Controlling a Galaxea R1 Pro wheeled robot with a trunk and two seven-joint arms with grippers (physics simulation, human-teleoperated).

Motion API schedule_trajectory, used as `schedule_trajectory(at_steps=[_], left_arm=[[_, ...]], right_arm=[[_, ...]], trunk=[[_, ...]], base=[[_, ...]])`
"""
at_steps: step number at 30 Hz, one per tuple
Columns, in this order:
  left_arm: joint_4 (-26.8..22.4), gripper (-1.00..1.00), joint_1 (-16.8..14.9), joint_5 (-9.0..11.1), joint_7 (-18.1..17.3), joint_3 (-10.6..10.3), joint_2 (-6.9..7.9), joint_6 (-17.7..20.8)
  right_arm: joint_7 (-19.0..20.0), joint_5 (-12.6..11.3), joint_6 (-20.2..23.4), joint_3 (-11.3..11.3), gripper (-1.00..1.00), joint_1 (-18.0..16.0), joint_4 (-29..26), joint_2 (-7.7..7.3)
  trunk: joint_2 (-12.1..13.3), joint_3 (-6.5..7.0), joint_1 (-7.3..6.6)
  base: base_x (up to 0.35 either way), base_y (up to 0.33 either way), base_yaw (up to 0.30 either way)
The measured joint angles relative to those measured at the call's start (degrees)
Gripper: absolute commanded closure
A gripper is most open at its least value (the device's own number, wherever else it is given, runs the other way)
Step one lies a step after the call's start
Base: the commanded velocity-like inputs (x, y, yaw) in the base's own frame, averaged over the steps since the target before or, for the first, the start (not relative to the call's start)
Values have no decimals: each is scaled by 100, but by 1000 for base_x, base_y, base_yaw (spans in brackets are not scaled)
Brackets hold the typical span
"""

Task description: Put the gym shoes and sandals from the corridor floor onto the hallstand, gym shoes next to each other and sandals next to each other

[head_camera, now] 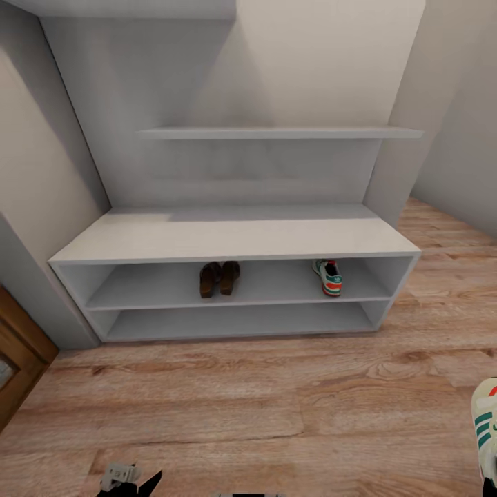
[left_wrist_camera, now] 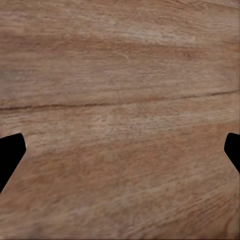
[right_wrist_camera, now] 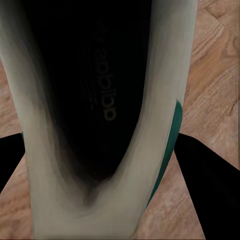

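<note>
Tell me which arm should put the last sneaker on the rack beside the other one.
Right. Its gripper straddles the last sneaker, on the same side as the shelved sneaker in the rack. The left gripper is open over bare floor.

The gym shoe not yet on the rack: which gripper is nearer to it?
Right. The right gripper straddles this gym shoe; the left gripper hangs over bare floor.
</note>
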Motion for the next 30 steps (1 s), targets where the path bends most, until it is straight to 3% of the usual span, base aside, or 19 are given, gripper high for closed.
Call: schedule_trajectory(at_steps=[8,23,27,29,30], left_arm=[[-16,-100,0,-3,-6,5,7,0],[-22,-100,1,-3,-1,12,9,5],[-27,-100,0,9,-6,12,1,1],[-35,-100,0,7,-30,8,7,-4],[-38,-100,1,8,-51,6,28,-9]], right_arm=[[0,-1,3,0,100,0,-3,0],[0,-2,1,1,100,0,-31,0],[6,3,3,11,100,0,2,2],[13,6,6,108,100,0,10,40],[18,8,7,272,100,1,14,104]], trunk=[[0,0,0],[0,0,2],[0,0,0],[0,0,-1],[0,0,-1]], base=[[-50,26,0],[-263,179,0],[-51,44,0],[-6,5,0],[-4,3,0]])
